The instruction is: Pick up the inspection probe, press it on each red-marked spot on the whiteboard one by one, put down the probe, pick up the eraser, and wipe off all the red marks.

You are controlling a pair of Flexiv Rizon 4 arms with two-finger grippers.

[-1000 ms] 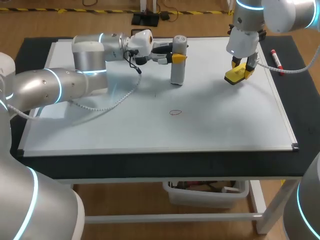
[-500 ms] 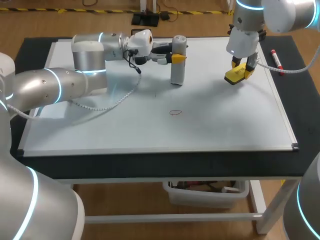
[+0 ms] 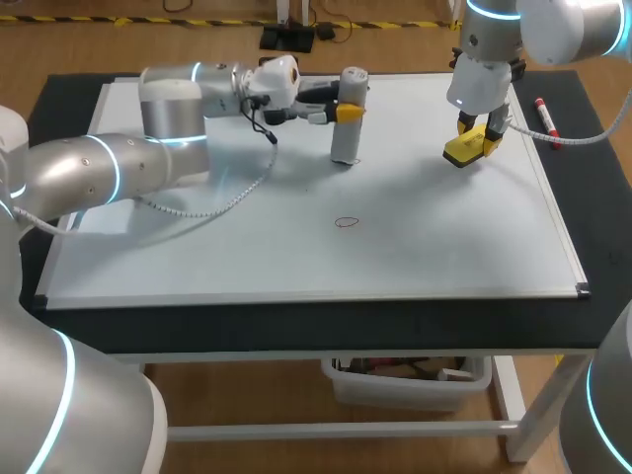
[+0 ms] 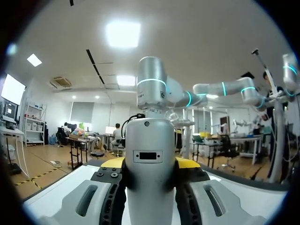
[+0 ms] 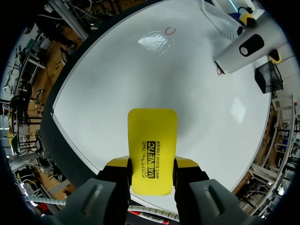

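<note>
My left gripper [image 3: 348,112], clamped on the inspection probe [image 3: 344,143], has tipped its top slightly toward 1 o'clock, lifting it off the red ring [image 3: 346,222] at the probe's foot, which is already pressed, while my right gripper [image 3: 476,136] grips the eraser [image 3: 462,151] at the whiteboard's [image 3: 444,247] 2 o'clock.

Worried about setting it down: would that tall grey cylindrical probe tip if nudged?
Probably: the tall grey cylindrical probe looks narrow for its height, so a nudge could topple it. Its hard-looking shell should stay stiff, and may slide on the glossy whiteboard.
</note>
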